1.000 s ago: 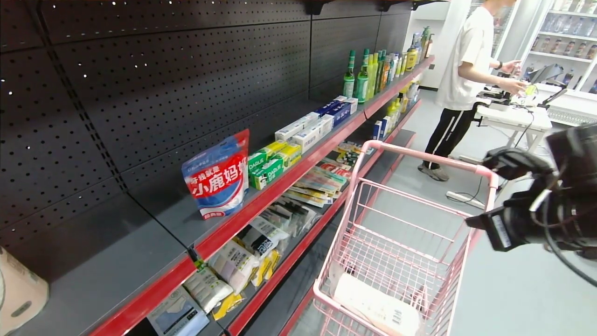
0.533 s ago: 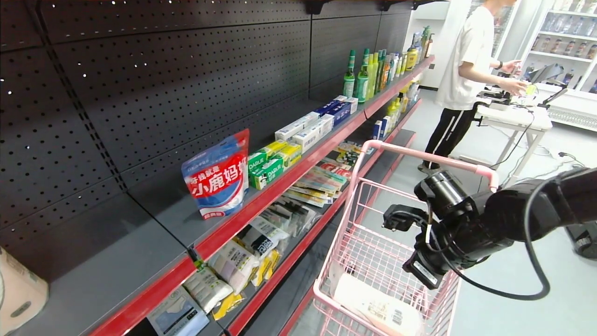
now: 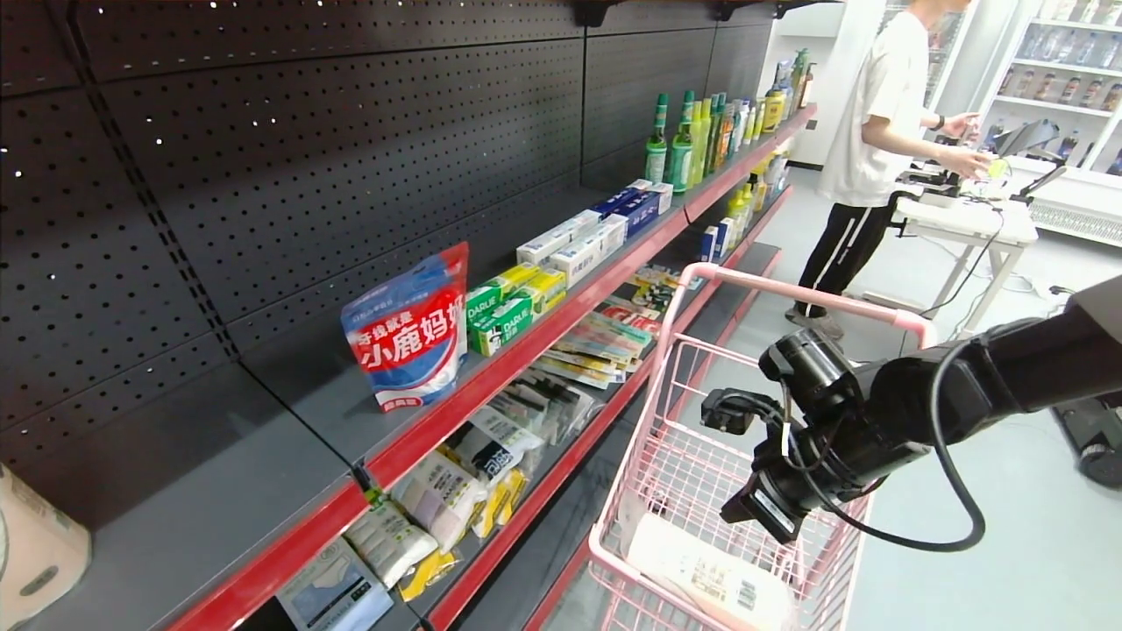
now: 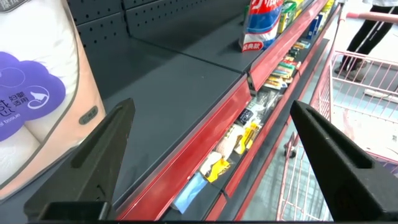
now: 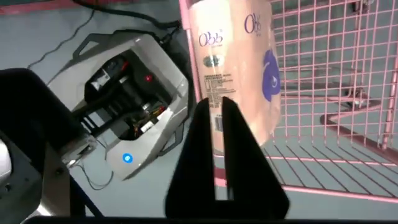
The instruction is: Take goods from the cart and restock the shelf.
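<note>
Right gripper (image 3: 767, 517) is out over the pink cart (image 3: 793, 294), hanging above the near end of the basket. Through the right wrist view its jaws are pressed nearly together, just a sliver of light between them, with nothing held. Directly under them lies the toilet paper pack (image 3: 710, 578), pale peach with a purple mark, on its side on the cart's wire floor against the near wall. I can't tell whether the tips touch the wrap.

Left gripper (image 4: 211, 106) is held back in front of the bare dark board of the shelf (image 3: 263, 421), jaws spread wide and empty. Just beside it, at the near end of that board, a second toilet paper pack (image 4: 37, 93) stands upright.

Further along the same board there's a blue-and-red pouch (image 3: 412, 329) standing up, then green toothpaste boxes (image 3: 513, 307) right next to it, white boxes (image 3: 574, 245) beyond those, and green bottles (image 3: 692, 140) at the far end. The lower shelf level, behind the red edge strip, carries flat packets (image 3: 438, 495) laid in a row.
</note>
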